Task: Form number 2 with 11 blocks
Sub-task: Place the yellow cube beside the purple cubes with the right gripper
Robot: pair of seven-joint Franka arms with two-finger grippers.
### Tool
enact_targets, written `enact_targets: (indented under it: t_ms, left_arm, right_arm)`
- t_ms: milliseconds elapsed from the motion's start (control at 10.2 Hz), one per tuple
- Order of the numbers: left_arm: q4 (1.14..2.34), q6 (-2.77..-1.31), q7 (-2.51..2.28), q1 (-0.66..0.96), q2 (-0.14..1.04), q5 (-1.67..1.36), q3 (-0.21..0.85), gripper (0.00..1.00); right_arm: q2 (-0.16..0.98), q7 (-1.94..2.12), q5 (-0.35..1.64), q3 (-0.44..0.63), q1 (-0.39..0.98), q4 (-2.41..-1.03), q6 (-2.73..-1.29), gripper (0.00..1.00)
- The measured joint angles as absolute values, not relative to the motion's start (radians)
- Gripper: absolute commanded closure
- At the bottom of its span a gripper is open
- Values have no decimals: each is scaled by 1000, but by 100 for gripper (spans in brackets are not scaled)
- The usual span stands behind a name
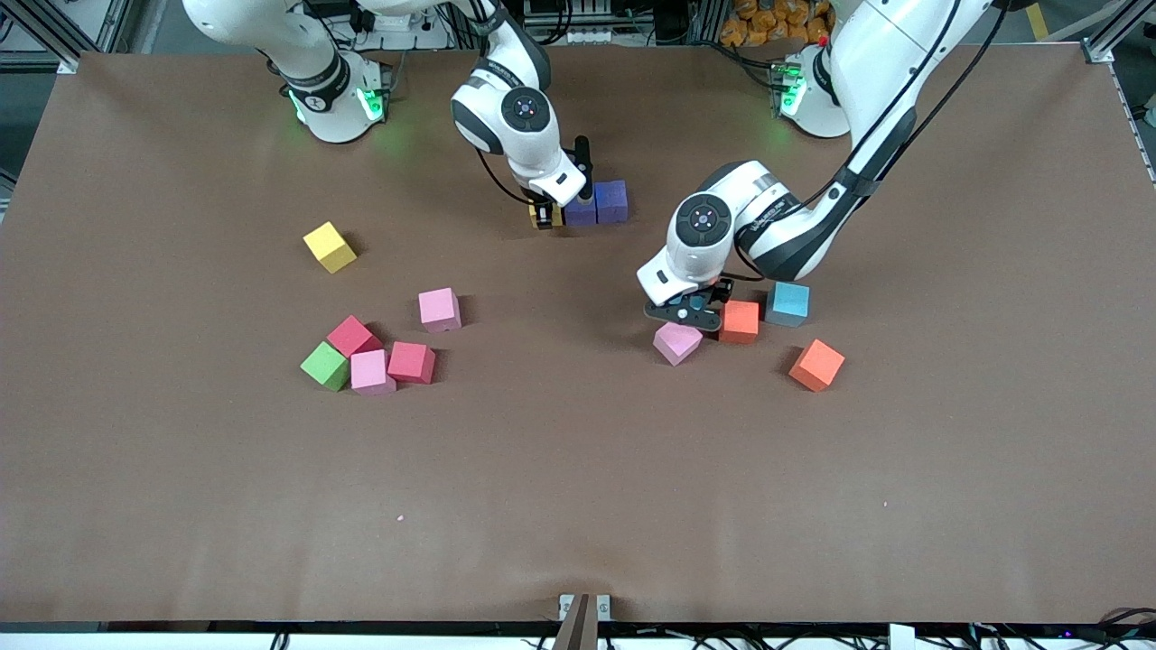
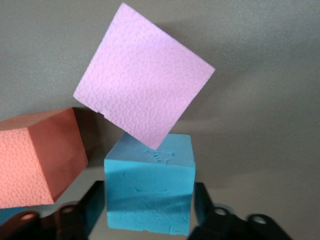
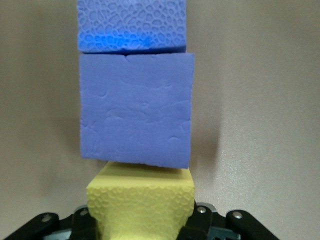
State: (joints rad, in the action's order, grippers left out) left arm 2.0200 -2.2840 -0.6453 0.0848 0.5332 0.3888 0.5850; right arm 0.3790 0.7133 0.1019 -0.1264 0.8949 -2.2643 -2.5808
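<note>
Front view: both claws down at blocks, the 2's top row started.
Right gripper (image 1: pixel 543 215) is clamped on a yellow block (image 3: pixel 141 206) butted against two purple blocks (image 1: pixel 596 202) in a row. Left gripper (image 1: pixel 686 314) has a light blue block (image 2: pixel 149 187) between its fingers, jaws narrowing, grip not certain; a pink block (image 1: pixel 677 342) touches it just ahead, an orange block (image 1: pixel 740 321) sits beside. No containers. Loose pink, red and yellow cubes lie toward the right arm's end.

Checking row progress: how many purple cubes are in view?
2. End purple cube touches middle purple cube, which sits beside the yellow cube held in the right pincer. None apparently hidden.
</note>
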Motion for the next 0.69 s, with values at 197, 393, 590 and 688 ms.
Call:
enact_targets:
  t_ms: [197, 393, 590, 688]
  left_arm:
    - [2019, -2284, -646, 85, 534, 389, 585, 50]
    - [2017, -2283, -679, 84, 532, 389, 587, 53]
    - [2016, -2284, -747, 84, 532, 389, 593, 51]
    - [2015, -2284, -787, 84, 532, 387, 605, 49]
  right_arm:
    - [380, 713, 102, -126, 895, -2264, -2583, 74]
    - [380, 713, 102, -126, 895, -2264, -2585, 74]
    - [381, 713, 102, -127, 895, -2264, -2591, 74]
    - [382, 713, 102, -128, 895, -2264, -2594, 73]
